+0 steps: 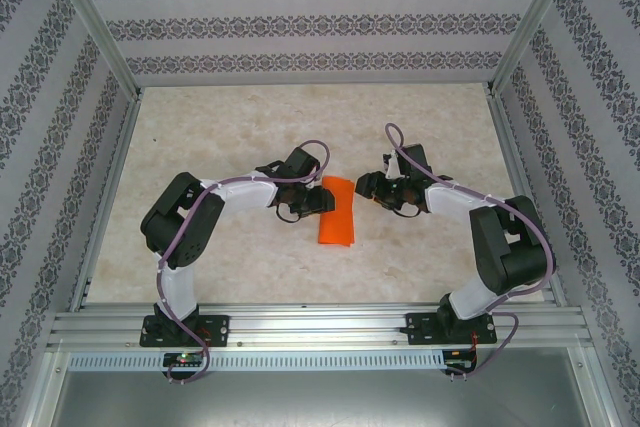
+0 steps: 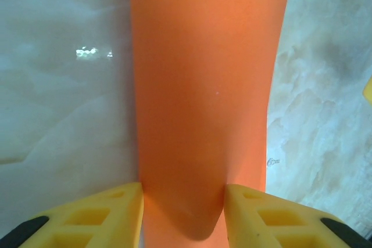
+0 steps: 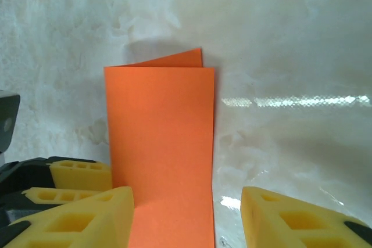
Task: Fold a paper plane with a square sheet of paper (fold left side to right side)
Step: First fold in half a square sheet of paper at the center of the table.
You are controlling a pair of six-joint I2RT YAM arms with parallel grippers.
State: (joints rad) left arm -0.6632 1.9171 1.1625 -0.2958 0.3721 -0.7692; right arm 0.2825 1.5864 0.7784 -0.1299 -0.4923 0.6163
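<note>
Part-closed, the left gripper (image 2: 183,190) stands over the folded square sheet of paper (image 1: 337,211) at the table's (image 1: 230,137) middle with both fingers (image 2: 110,207) apart, while the right gripper (image 3: 187,196) gapes empty beside it, its wrist view catching misaligned far edges too small from above

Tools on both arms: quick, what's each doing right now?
Left tool: straddles the folded bright orange paper sheet; grip cannot be told.
Right tool: open, holding nothing.

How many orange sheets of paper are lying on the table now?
1. The folded orange sheet lies between the left gripper and the right gripper. A second sheet hidden under it cannot be excluded.
</note>
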